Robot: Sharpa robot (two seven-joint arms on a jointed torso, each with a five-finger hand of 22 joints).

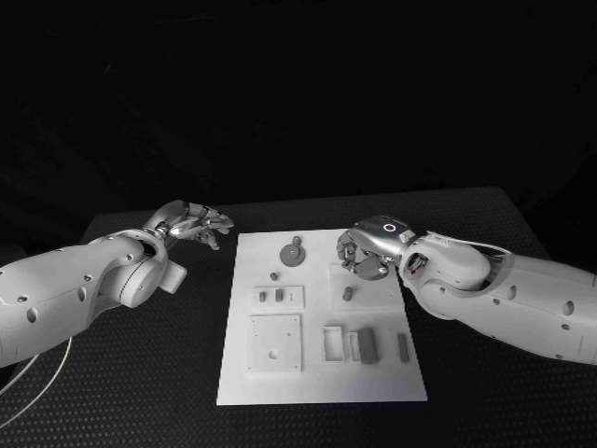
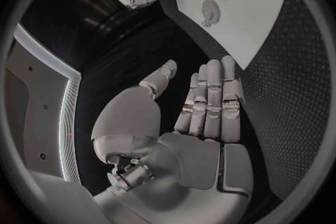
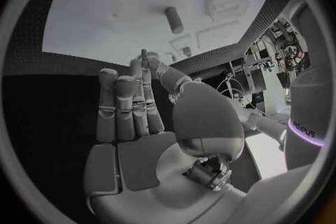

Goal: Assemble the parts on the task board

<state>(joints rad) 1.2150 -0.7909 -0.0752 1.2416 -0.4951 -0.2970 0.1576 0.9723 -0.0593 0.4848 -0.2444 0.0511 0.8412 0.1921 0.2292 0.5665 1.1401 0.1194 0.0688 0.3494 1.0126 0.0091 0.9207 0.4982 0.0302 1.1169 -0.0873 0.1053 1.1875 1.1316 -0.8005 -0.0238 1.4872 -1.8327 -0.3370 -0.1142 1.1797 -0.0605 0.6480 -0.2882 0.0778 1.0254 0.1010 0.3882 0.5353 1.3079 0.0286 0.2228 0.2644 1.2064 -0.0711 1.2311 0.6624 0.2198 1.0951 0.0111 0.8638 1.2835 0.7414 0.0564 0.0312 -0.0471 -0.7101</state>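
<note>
Your task board [image 1: 380, 373] lies on the black surface [image 1: 474, 224], its long axis running away from the robot, grey parts [image 1: 368, 343] spread across it. Your left hand [image 1: 191, 222] hovers off its far-left corner, fingers spread, empty. Your right hand [image 1: 368, 250] hangs over the board's far-right part, fingers curled, holding a small grey part.

Behind the black table [image 1: 474, 210] you see only unlit darkness. Your right wrist view shows cluttered equipment racks [image 3: 276, 47] at the room's edge.

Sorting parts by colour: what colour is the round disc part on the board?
Grey, clearest in the head view: round disc part on the white task board.
</note>
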